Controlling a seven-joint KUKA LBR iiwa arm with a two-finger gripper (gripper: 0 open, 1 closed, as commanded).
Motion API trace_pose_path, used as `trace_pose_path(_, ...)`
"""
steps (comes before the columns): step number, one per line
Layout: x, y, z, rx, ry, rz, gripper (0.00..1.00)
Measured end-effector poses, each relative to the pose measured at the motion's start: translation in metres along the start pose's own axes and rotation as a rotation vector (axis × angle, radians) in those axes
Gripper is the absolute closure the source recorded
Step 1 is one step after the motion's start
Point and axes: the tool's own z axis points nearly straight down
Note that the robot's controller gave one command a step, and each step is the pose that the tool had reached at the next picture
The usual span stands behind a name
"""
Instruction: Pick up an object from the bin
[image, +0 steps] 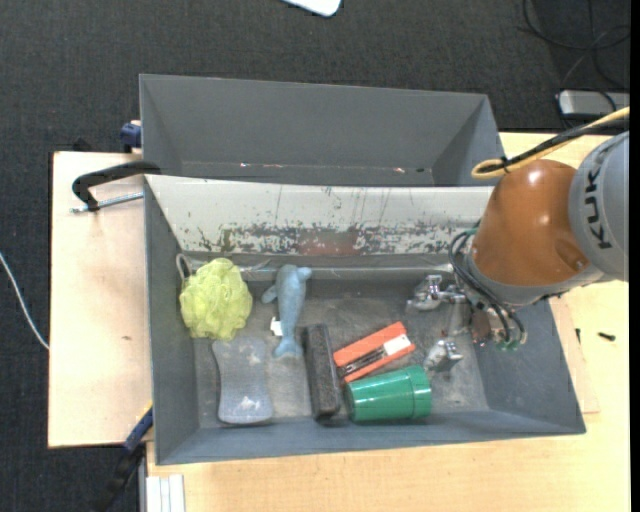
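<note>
Evidently hangs low at 4 o'clock in the grey metal bin (520, 385), jaws spread open and empty, just beside the green plastic cup (390, 397) and flat orange box (372, 350); yet to close, grip and lift.

Green cup (390, 396) and orange packet (372, 350) at the near right of the bin (530, 395).
The green plastic cup lies on its side on the bin floor, close to the near wall. The flat orange packet, with a black and white label, lies slantwise just behind it, touching the cup's upper side. A long black block (320, 372) lies just left of both, against the cup's end.
</note>
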Motion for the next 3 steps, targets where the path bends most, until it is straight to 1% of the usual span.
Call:
trace_pose_path(1, 0.009, 0.024, 0.034, -0.007, 0.004, -0.167, 0.00)
trace_pose_path(2, -0.003, 0.058, 0.042, 0.000, -0.008, -0.335, 1.00)
trace_pose_path(3, -0.003, 0.058, 0.042, 0.000, -0.008, -0.335, 1.00)
